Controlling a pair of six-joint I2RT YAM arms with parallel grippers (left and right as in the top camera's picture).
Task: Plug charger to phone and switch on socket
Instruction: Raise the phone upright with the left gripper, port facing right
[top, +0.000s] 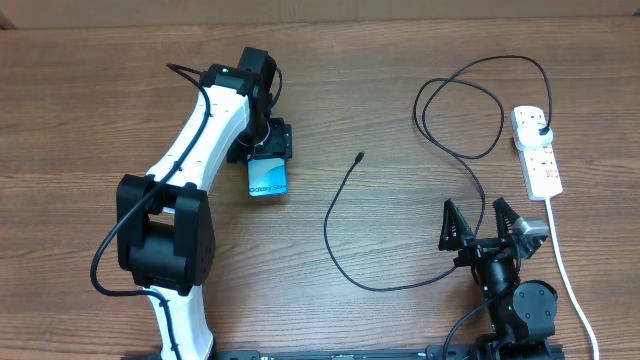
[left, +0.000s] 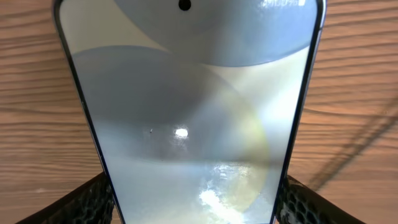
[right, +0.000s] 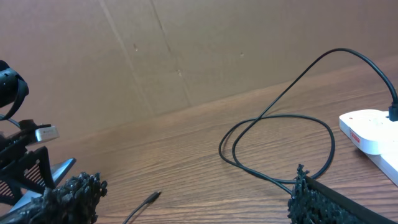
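The phone (top: 268, 181), screen glowing light blue, is held above the wooden table left of centre. My left gripper (top: 268, 150) is shut on its far end. In the left wrist view the phone (left: 186, 112) fills the frame and my left gripper (left: 193, 202) has a finger pressed on each long edge. The charger is a thin black cable (top: 345, 262) whose connector tip (top: 360, 156) lies loose on the table. Its plug (top: 541, 132) sits in the white socket (top: 537, 155) at the right. My right gripper (top: 490, 225) is open and empty near the front edge. The tip (right: 154, 196) lies ahead of my right gripper (right: 193, 196).
The socket's thick white cord (top: 565, 270) runs toward the front right edge. The charger cable loops (top: 470, 100) on the table left of the socket. A cardboard wall (right: 186, 50) stands behind the table.
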